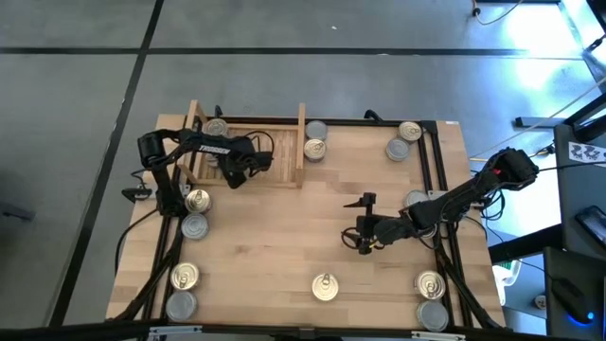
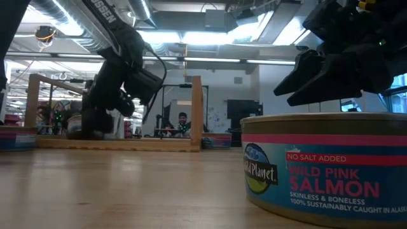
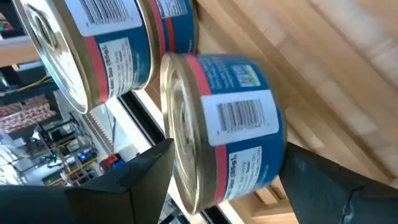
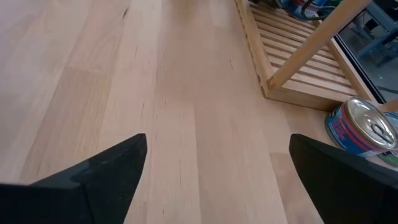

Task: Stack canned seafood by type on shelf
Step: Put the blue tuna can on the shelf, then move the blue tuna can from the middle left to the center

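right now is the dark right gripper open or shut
Open. The dark right gripper hangs over bare light wooden tabletop; in its wrist view its two fingers stand wide apart with only wood between them, holding nothing.

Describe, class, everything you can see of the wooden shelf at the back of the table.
The shelf is a shallow light-wood rack with a slatted base and two upright side boards, standing near the table's far edge. The left gripper reaches over its base, jaws open either side of a blue-labelled can. More cans stand just behind that one. Two cans sit just outside its right board.
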Robot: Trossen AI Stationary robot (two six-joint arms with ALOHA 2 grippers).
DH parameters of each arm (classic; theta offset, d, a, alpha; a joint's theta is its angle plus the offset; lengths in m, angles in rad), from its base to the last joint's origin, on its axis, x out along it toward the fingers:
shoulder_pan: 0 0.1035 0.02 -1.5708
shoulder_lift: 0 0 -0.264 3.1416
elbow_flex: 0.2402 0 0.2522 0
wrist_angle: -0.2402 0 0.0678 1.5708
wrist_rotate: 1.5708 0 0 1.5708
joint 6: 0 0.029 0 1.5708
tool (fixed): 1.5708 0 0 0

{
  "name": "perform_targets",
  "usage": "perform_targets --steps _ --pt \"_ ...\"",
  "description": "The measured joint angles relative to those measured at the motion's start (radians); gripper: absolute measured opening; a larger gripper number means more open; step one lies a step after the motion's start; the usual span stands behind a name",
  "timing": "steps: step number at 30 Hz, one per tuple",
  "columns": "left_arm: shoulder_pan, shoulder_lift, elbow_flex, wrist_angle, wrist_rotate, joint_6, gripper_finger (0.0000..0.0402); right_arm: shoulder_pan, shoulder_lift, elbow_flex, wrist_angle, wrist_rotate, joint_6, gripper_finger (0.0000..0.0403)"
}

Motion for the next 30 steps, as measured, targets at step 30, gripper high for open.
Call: perform_targets --steps 30 --pt "0.016 -0.007 0.001 -0.056 -0.057 0.045 0.0265 0.0 0.0 0.0 0.002 0.0 0.0 0.0395"
